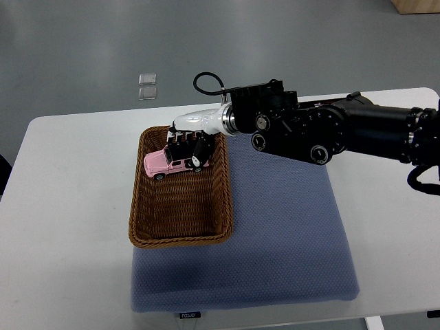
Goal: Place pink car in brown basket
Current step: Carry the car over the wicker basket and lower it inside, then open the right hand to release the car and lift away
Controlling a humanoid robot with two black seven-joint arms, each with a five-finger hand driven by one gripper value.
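A pink toy car [167,163] is inside the far end of the brown wicker basket [180,237], just above or on its floor. My right hand [190,146] reaches in from the right over the basket's far rim, its black fingers [201,152] curled around the car's rear and roof. The black arm [330,127] stretches across the table behind it. The car's nose points left. The left arm is out of view.
The basket lies on the left edge of a blue-grey mat [282,234] on a white table [69,206]. Two small clear squares [147,86] lie on the floor beyond the table's far edge. A wooden box corner [416,5] shows top right.
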